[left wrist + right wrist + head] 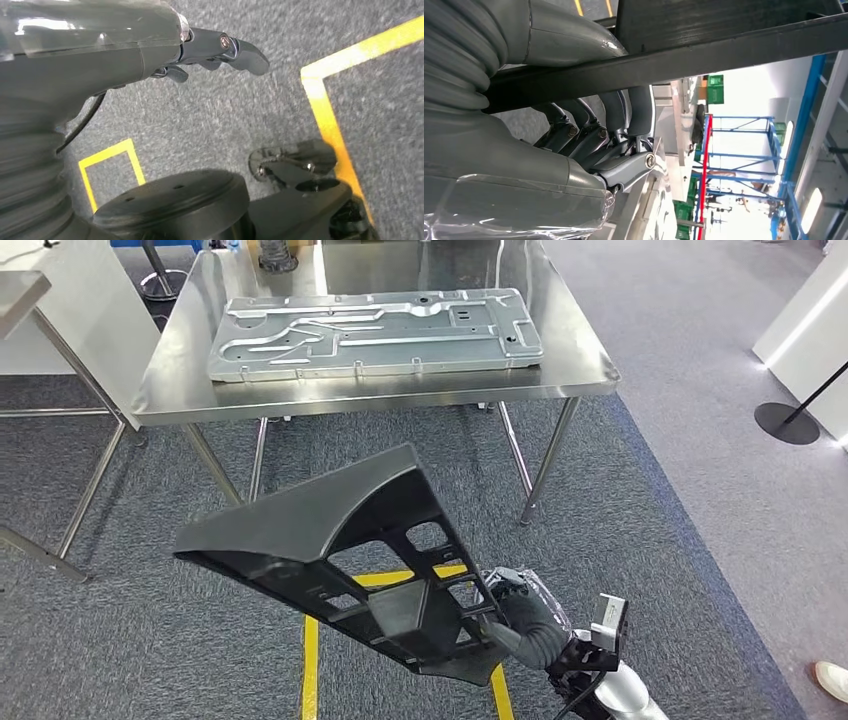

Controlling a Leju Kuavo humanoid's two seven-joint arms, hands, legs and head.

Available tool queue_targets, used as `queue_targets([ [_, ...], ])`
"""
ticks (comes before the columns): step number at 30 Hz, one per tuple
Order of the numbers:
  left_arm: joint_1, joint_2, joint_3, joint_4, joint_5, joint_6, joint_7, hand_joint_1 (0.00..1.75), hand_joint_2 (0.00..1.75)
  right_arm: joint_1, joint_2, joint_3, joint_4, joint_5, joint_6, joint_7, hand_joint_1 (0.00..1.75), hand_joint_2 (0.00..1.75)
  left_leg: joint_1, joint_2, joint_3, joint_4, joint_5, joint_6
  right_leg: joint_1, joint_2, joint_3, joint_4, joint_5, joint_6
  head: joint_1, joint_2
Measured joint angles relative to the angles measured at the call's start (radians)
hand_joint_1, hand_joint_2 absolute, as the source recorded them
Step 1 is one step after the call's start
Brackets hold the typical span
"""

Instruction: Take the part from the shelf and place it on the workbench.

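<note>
One black part (330,540) clamped in right hand (525,615) fingers; left hand (150,55) fingers loosely apart, holding nothing; workbench (560,360) bears metal panel (375,333).

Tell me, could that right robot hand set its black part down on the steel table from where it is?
Probably not yet: the right robot hand holds the black part over carpet, short of the table, where a metal panel fills the middle.

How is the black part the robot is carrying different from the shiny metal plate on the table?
The black part is dark and matte; the metal plate is pale silver. The black part has a wedge-like shape with open cut-outs; the plate is a flat rectangle with raised ridges. The black part is held up, tilted, by the right hand; the plate lies flat on the steel table. Both look like factory parts.
</note>
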State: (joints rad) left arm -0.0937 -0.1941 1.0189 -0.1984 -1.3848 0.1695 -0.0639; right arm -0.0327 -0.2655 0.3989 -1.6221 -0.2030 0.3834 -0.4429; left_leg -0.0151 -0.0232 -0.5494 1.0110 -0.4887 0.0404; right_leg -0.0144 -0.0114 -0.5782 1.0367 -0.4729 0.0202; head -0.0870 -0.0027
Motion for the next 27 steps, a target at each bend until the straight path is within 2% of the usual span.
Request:
queue_targets([
  [2,0.0,0.0,0.0,0.0,-0.001,0.002,-0.003,0.0,1.75,-0.008,0.0,0.0,0.003,0.008,0.0,0.0,1.75,1.75,0.0,0.0,0.004,-0.002,-0.011,-0.012,0.006,0.0,0.015,-0.025,-0.018,-0.01,0.0,0.0],
  [4,-0.001,0.0,0.0,0.0,-0.001,0.002,-0.004,0.0,1.75,-0.01,0.0,0.0,0.003,0.01,0.0,0.0,1.75,1.75,0.002,0.003,0.012,0.007,-0.021,-0.024,0.001,0.0,0.034,-0.036,-0.023,-0.019,-0.001,0.0],
  [5,-0.002,0.0,0.0,-0.001,-0.001,0.002,-0.005,0.0,1.75,-0.012,-0.002,0.0,0.004,0.01,0.0,0.0,1.75,1.75,0.003,0.005,0.004,0.035,-0.029,-0.03,-0.002,0.0,0.049,-0.042,-0.027,-0.022,-0.001,0.0],
  [6,-0.002,0.0,0.0,-0.001,0.0,0.003,-0.006,0.0,1.75,-0.013,-0.003,0.0,0.004,0.01,0.0,0.0,1.75,1.75,0.004,0.007,-0.021,0.085,-0.043,-0.036,-0.005,-0.001,0.066,-0.047,-0.033,-0.024,-0.001,0.0],
  [8,-0.005,0.001,0.0,-0.001,0.001,0.002,-0.01,0.0,1.75,-0.015,-0.006,0.001,0.007,0.01,0.0,0.0,1.75,1.75,0.007,0.009,-0.114,0.227,-0.073,-0.045,-0.005,-0.005,0.097,-0.049,-0.058,-0.025,-0.001,0.0],
  [9,-0.009,0.001,0.0,-0.001,0.002,0.001,-0.012,0.0,1.75,-0.015,-0.006,0.001,0.008,0.011,0.0,0.0,1.75,1.75,0.008,0.011,-0.162,0.282,-0.074,-0.048,-0.006,-0.006,0.114,-0.049,-0.072,-0.024,-0.001,0.0],
  [10,-0.013,0.001,0.001,-0.001,0.003,0.001,-0.014,0.0,1.75,-0.015,-0.006,0.002,0.01,0.011,0.0,0.0,1.75,1.75,0.008,0.013,-0.194,0.304,-0.054,-0.05,-0.008,-0.007,0.133,-0.049,-0.088,-0.023,-0.001,0.0],
  [11,-0.016,0.001,0.001,-0.001,0.002,0.001,-0.014,0.0,1.75,-0.015,-0.006,0.003,0.011,0.011,0.0,0.0,1.75,1.75,0.009,0.015,-0.208,0.284,-0.01,-0.05,-0.01,-0.006,0.155,-0.05,-0.106,-0.021,-0.001,0.0],
  [13,-0.014,0.001,0.001,-0.001,0.002,0.001,-0.012,0.0,1.75,-0.015,-0.006,0.004,0.011,0.011,0.0,0.0,1.75,1.75,0.008,0.017,-0.192,0.167,0.104,-0.05,-0.016,-0.002,0.204,-0.059,-0.142,-0.013,-0.001,0.0],
  [14,-0.012,0.001,0.0,0.0,0.002,0.001,-0.012,0.0,1.75,-0.016,-0.006,0.004,0.012,0.011,0.0,0.0,1.75,1.75,0.004,0.017,-0.177,0.117,0.139,-0.048,-0.017,0.0,0.224,-0.067,-0.156,-0.007,-0.001,0.0],
  [15,-0.01,0.002,0.0,0.0,0.001,0.001,-0.011,0.0,1.75,-0.016,-0.006,0.005,0.013,0.011,0.0,0.0,1.75,1.75,0.0,0.018,-0.161,0.079,0.143,-0.043,-0.017,0.001,0.239,-0.079,-0.165,0.0,-0.001,0.0],
  [16,-0.009,0.002,0.0,0.0,0.002,0.001,-0.011,0.0,1.75,-0.017,-0.006,0.005,0.014,0.011,0.0,0.0,1.75,1.75,-0.004,0.017,-0.149,0.065,0.127,-0.036,-0.016,0.002,0.253,-0.097,-0.166,0.008,-0.001,0.0],
  [18,-0.007,0.002,0.0,0.001,0.002,0.002,-0.012,0.0,1.75,-0.02,-0.006,0.006,0.015,0.026,-0.005,-0.004,1.75,1.75,-0.005,0.014,-0.111,0.023,0.095,-0.016,-0.016,0.003,0.261,-0.095,-0.137,0.023,-0.001,0.0],
  [19,-0.005,0.002,0.0,0.001,0.002,0.002,-0.013,0.0,1.75,-0.022,-0.006,0.006,0.017,0.04,-0.011,-0.008,1.75,1.75,-0.003,0.011,-0.087,0.006,0.088,-0.008,-0.016,0.004,0.243,-0.051,-0.104,0.027,-0.001,0.0],
  [20,-0.002,0.002,0.0,0.001,0.002,0.003,-0.015,0.0,1.75,-0.027,-0.006,0.006,0.019,0.057,-0.019,-0.013,1.75,1.75,-0.001,0.009,-0.059,-0.014,0.079,-0.001,-0.016,0.005,0.199,0.022,-0.068,0.027,0.0,0.0],
  [21,0.0,0.002,0.0,0.001,0.003,0.004,-0.017,0.0,1.75,-0.031,-0.006,0.004,0.022,0.073,-0.027,-0.019,1.75,1.75,0.0,0.007,-0.03,-0.031,0.07,0.003,-0.016,0.006,0.14,0.107,-0.045,0.025,0.0,0.0],
  [22,0.003,0.002,0.001,0.001,0.004,0.004,-0.019,0.0,1.75,-0.035,-0.005,0.002,0.025,0.089,-0.034,-0.024,1.75,1.75,0.0,0.005,-0.003,-0.044,0.057,0.006,-0.015,0.007,0.074,0.18,-0.045,0.023,0.0,0.0],
  [23,0.005,0.002,0.001,0.001,0.005,0.004,-0.021,0.0,1.75,-0.04,-0.005,-0.003,0.03,0.105,-0.04,-0.028,1.75,1.75,0.0,0.003,0.022,-0.052,0.043,0.008,-0.014,0.007,0.012,0.227,-0.073,0.022,0.0,0.0],
  [24,0.006,0.003,0.001,0.001,0.005,0.004,-0.022,0.0,1.75,-0.048,-0.005,-0.009,0.035,0.123,-0.046,-0.031,1.75,1.75,-0.001,0.0,0.047,-0.056,0.027,0.01,-0.012,0.007,-0.04,0.246,-0.118,0.023,0.0,0.0],
  [25,0.006,0.003,0.001,0.001,0.005,0.003,-0.023,0.0,1.75,-0.059,-0.005,-0.017,0.042,0.141,-0.05,-0.032,1.75,1.75,-0.002,-0.002,0.074,-0.059,0.009,0.01,-0.011,0.007,-0.08,0.242,-0.164,0.024,0.0,0.0],
  [26,0.007,0.004,0.001,0.001,0.005,0.002,-0.024,0.0,1.75,-0.073,-0.005,-0.026,0.049,0.157,-0.054,-0.032,1.75,1.75,-0.003,-0.004,0.102,-0.063,-0.008,0.01,-0.011,0.007,-0.106,0.219,-0.194,0.024,0.0,0.0],
  [27,0.007,0.004,0.001,0.001,0.005,0.0,-0.024,0.0,1.75,-0.09,-0.005,-0.038,0.057,0.17,-0.056,-0.031,1.75,1.75,-0.003,-0.005,0.132,-0.068,-0.026,0.01,-0.01,0.007,-0.122,0.178,-0.193,0.023,0.0,0.0],
])
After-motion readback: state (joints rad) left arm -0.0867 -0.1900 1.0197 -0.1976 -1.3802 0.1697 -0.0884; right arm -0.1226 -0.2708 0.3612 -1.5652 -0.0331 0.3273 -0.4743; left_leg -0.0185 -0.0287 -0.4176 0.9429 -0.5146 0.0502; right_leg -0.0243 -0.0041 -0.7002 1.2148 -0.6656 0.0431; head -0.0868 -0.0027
